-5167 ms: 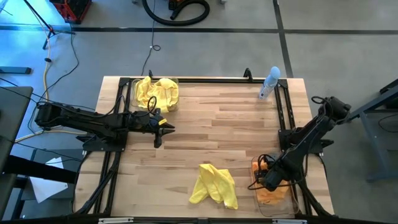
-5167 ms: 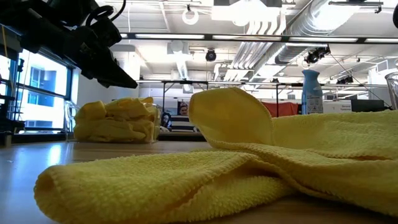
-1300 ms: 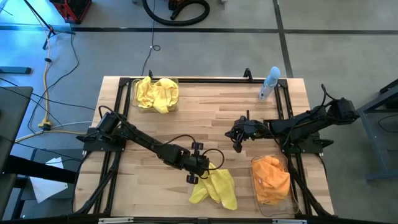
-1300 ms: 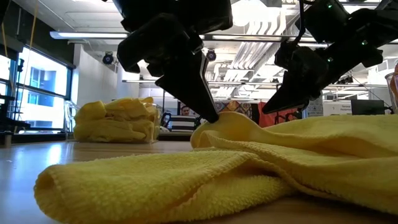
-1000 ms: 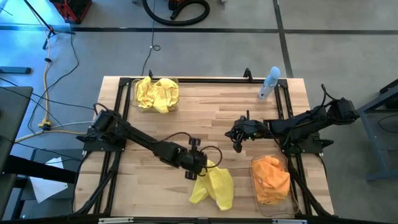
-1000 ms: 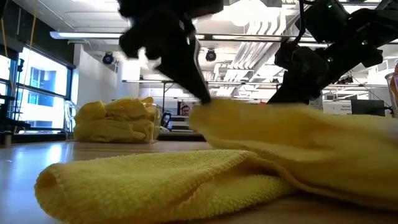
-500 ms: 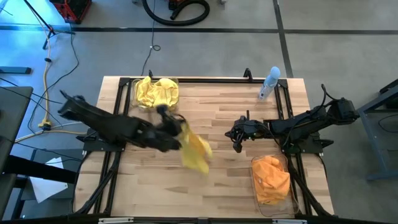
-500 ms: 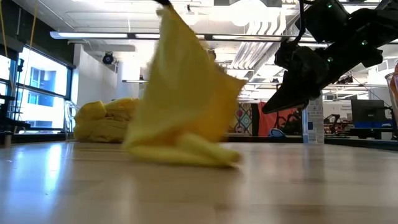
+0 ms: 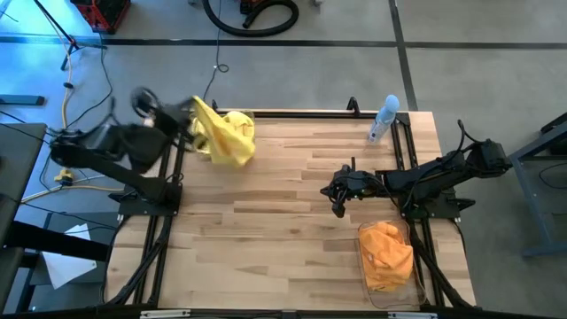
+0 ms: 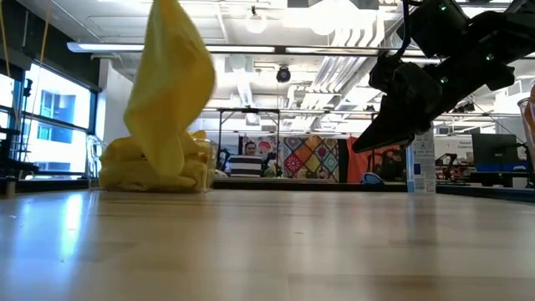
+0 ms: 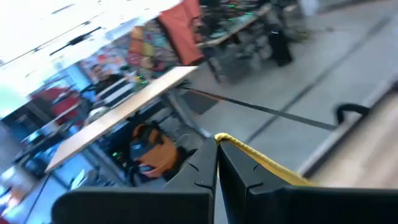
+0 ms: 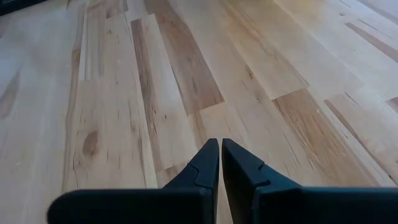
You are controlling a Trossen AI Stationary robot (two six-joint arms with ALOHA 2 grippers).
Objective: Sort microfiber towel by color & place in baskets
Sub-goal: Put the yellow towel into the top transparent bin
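My left gripper (image 9: 188, 115) is at the table's far left corner, shut on a yellow microfiber towel (image 10: 171, 84) that hangs over the far-left basket (image 10: 206, 167). That basket holds a pile of yellow towels (image 10: 125, 167). Orange towels (image 9: 387, 252) lie in the near-right basket (image 9: 365, 266). My right gripper (image 9: 337, 199) hovers shut over bare wood right of the table's middle, holding nothing (image 12: 220, 155). My left gripper pinches the yellow towel between its two shut fingers at the towel's top end (image 11: 249, 154); a thin edge of cloth comes out beside the fingertips. The towel hangs slack below the gripper, clear of the table. Its lower end (image 10: 163, 159) reaches the pile in the basket.
A pale blue spray bottle (image 9: 384, 120) stands at the far right. Black arm frames (image 9: 151, 239) run along the table's left and right edges. Bare wooden tabletop (image 9: 266, 239) stretches between the baskets.
My left gripper, shut on the yellow towel, has risen from the table's near middle and swung toward the far left corner. The towel has been lifted clear of the table, first dragging its lower end, and now hangs over the basket of yellow towels. My right gripper has moved from over the near-right basket to over bare wood right of the table's middle.
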